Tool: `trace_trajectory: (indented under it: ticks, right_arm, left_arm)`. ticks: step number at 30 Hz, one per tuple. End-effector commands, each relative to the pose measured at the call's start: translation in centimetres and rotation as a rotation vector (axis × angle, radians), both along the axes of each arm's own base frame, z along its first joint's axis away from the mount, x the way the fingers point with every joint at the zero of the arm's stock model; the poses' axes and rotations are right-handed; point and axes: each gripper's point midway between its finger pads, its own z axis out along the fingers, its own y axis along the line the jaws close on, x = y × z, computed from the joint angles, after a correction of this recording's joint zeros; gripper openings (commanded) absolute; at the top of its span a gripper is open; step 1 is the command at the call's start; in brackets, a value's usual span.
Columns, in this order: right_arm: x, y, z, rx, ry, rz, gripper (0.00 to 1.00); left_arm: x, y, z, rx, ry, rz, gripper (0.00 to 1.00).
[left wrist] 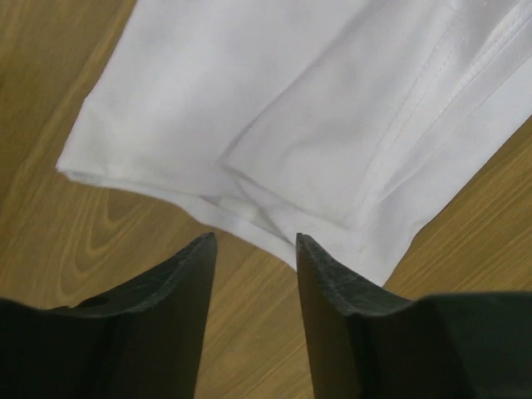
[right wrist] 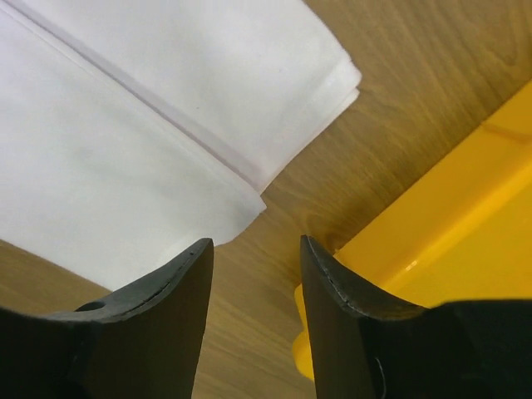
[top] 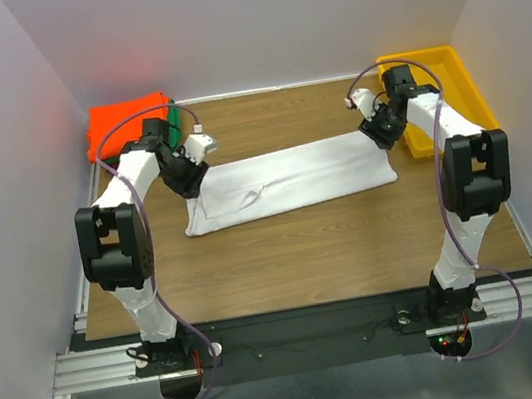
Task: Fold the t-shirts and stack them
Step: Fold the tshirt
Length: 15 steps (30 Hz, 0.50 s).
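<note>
**Pincers parted and empty at the shirt's ends**

Left gripper [left wrist: 253,241] and right gripper [right wrist: 253,241] hover with jaws partly apart, holding nothing, one at each end of the white t-shirt [top: 293,180], a long folded strip across mid-frame. To fold well, pinch every layer squarely. Orange t-shirt [top: 122,121] lies upper left; yellow tray [top: 450,79] upper right.

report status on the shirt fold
Left gripper open, empty. Right gripper open, empty. White t-shirt flat in long fold between them. Yellow tray close by right gripper.
</note>
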Motion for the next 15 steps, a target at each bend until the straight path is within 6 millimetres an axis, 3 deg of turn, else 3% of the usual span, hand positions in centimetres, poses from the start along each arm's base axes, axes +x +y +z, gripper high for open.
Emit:
trace_trajectory:
  ticks: [1,3,7,8,13,15]
  right_arm:
    - [-0.8,1.8,4.5,0.124,-0.091,-0.075,0.51]
    - [-2.1,2.6,4.0,0.176,-0.056,-0.094,0.49]
    - [-4.4,3.5,1.7,0.225,0.028,-0.115,0.44]
    - [-4.7,3.7,1.3,0.238,0.045,-0.12,0.44]
    - [-5.7,3.8,-2.1,0.245,0.132,-0.158,0.41]
    - [-5.7,3.4,-3.6,0.231,0.156,-0.18,0.41]
  left_arm:
    - [-0.2,0.7,5.6,-0.146,-0.11,0.099,0.57]
    - [-1.4,0.5,6.1,-0.19,-0.102,0.109,0.57]
    - [-4.1,0.0,4.3,-0.232,-0.051,0.132,0.56]
    - [-5.2,-0.1,2.9,-0.234,-0.014,0.139,0.56]
    - [-6.7,-0.2,-0.3,-0.255,0.039,0.202,0.5]
    - [-6.4,-0.1,-1.4,-0.253,0.041,0.224,0.48]
